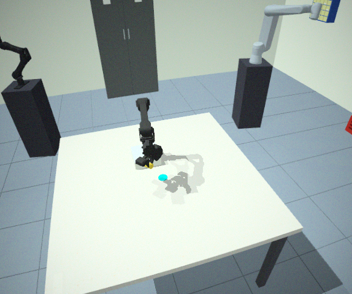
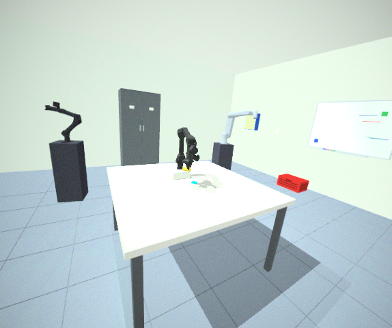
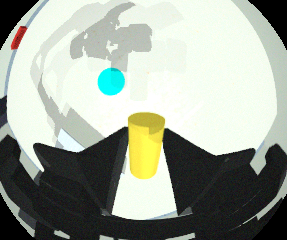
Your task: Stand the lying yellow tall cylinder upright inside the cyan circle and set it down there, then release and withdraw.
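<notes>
The yellow cylinder (image 1: 151,165) (image 2: 187,169) (image 3: 145,150) is between the fingers of my gripper (image 3: 146,131), which is shut on it. In the wrist view its end face points up and away from the fingers; in the exterior view it looks tilted towards level. It is held above the table, near the pale base block. The cyan circle (image 1: 162,177) (image 2: 194,182) (image 3: 111,81) lies flat on the table with nothing standing on it. In the top view it is a little right of and nearer the camera than the cylinder. The fingers partly hide the cylinder's sides.
The pale block (image 1: 141,165) (image 2: 181,175) under the arm's base is close behind the cylinder. The arm's shadow (image 1: 178,182) falls on the white table (image 1: 122,228) (image 2: 189,212) beside the circle. Two other arms stand on pedestals beyond the table.
</notes>
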{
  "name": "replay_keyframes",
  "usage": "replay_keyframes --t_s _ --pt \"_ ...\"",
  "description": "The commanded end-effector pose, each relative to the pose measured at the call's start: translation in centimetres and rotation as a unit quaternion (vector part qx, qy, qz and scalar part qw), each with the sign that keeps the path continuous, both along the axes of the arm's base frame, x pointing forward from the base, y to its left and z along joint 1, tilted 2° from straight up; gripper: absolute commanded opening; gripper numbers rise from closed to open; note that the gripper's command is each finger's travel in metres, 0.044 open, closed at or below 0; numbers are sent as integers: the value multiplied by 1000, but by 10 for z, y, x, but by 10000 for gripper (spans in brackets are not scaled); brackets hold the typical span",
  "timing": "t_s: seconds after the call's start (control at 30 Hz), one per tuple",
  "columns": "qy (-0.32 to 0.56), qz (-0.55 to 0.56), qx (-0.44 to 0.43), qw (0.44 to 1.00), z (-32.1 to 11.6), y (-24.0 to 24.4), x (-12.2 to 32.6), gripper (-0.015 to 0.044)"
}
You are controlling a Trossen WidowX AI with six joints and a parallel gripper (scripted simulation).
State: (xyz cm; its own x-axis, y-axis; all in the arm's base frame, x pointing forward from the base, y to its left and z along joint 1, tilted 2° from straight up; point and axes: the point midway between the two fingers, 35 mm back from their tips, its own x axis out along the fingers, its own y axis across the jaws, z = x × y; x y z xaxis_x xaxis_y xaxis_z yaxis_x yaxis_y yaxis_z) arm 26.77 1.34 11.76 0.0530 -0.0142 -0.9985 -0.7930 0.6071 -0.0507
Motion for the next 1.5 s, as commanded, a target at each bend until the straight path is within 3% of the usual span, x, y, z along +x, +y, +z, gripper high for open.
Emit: replay_keyframes --t_s 0.0,0.77,1.47 --pt "5 56 -5 998 -1 9 -6 105" --pt "10 403 -19 915 3 71 -34 105" --pt "37 427 22 903 -4 69 -40 105"
